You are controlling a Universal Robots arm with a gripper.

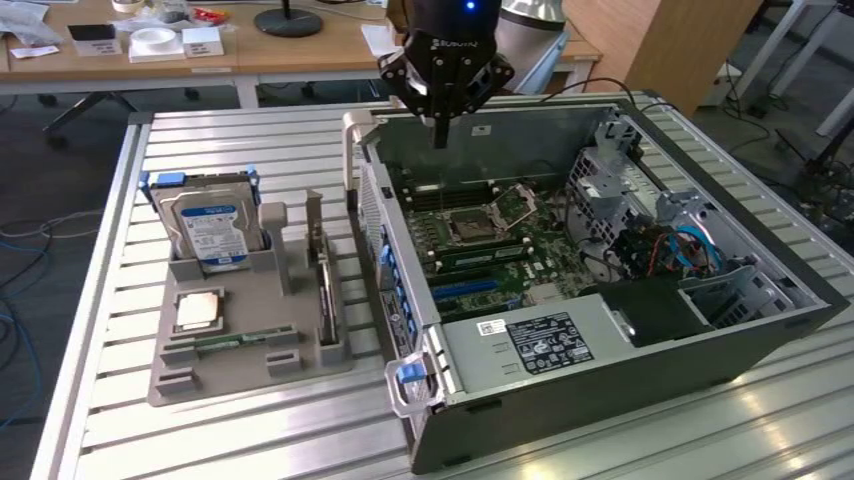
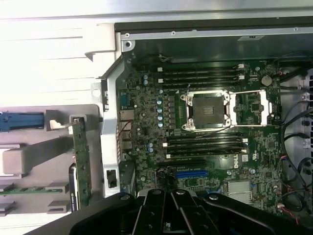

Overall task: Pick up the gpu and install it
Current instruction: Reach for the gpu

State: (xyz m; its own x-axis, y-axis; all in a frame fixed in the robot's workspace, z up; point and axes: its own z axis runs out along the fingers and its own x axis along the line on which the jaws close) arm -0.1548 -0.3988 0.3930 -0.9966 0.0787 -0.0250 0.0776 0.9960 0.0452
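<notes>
A big metal table [image 1: 240, 150] holds an open computer case [image 1: 601, 400] lying on its side. Inside it you can see the green main board [image 2: 146, 122]. Beside the case, on the exterior view's left, sits a gray holder [image 1: 240, 372]. A silver hard drive [image 1: 214, 232] stands in it. The gpu [image 1: 326, 300] stands on its edge in the holder, on the side next to the case. The gripper [image 1: 441, 143] hangs over the case, its fingers pressed together, holding nothing.
</notes>
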